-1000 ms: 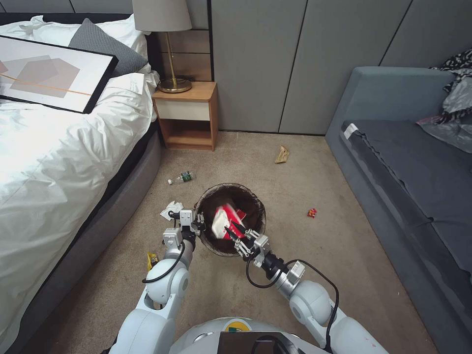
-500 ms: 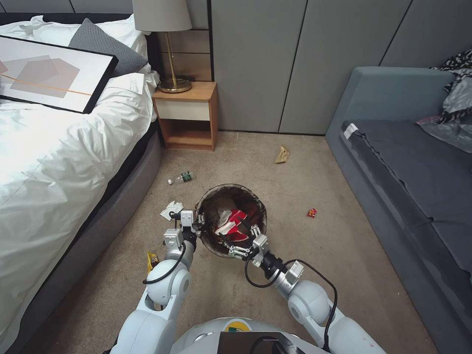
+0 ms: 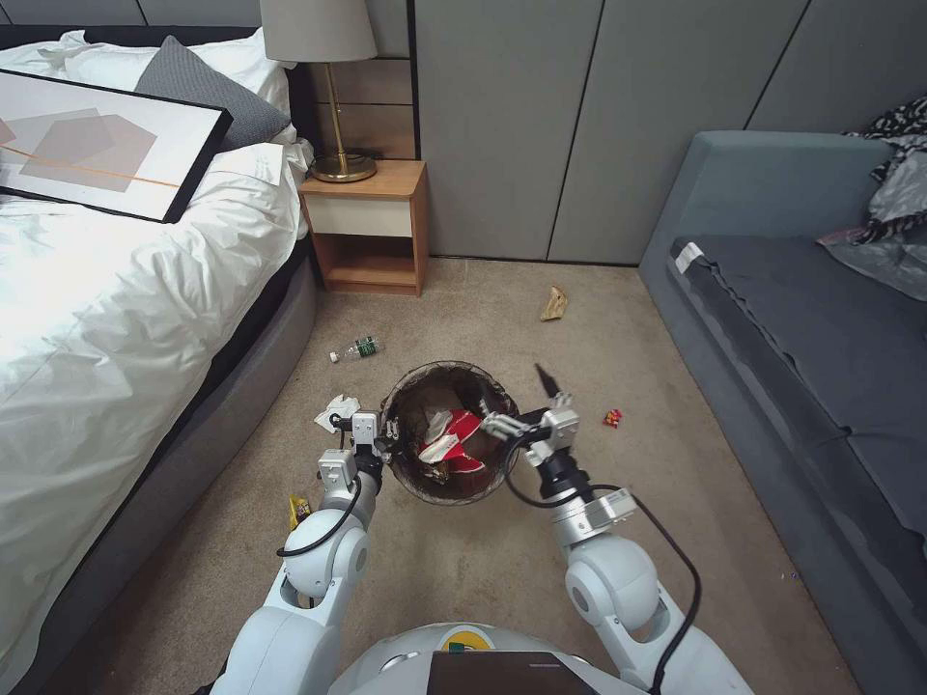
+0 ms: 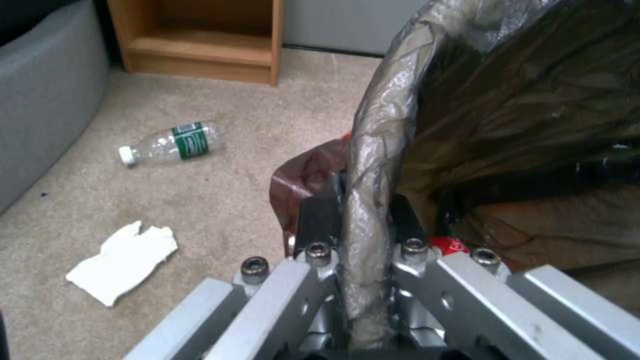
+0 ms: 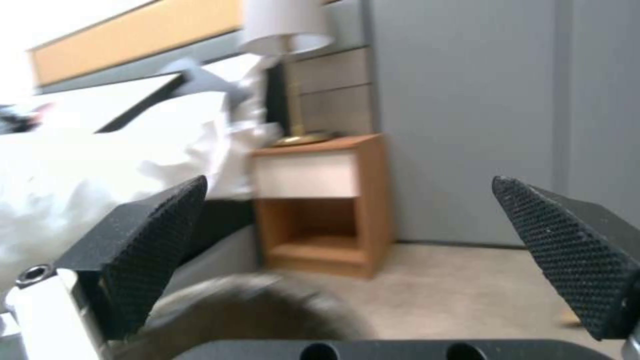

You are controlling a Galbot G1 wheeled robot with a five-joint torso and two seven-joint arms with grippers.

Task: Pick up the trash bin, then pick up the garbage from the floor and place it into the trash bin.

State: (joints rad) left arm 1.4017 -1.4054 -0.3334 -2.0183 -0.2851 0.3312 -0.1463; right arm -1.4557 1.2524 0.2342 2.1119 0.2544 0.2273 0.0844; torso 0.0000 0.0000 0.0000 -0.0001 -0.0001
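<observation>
Bedroom carpet (image 3: 579, 541) between a bed (image 3: 116, 319) and a sofa (image 3: 801, 319), with the trash bin (image 3: 450, 446) held over the floor's middle.

The left arm is reached forward, its left tool (image 3: 390, 431) pinched on the bin's lined rim, as seen in the left wrist view (image 4: 363, 220). The right arm is bent upward beside the bin's right edge, the right tool (image 3: 526, 401) spread wide and empty. One red-and-white carton (image 3: 454, 439) is seen inside the bin. On the floor are counted one clear bottle (image 3: 354, 349), one white tissue (image 3: 335, 412), one tan paper bag (image 3: 553, 303), one small red wrapper (image 3: 612, 418) and one yellow wrapper (image 3: 298, 509).
</observation>
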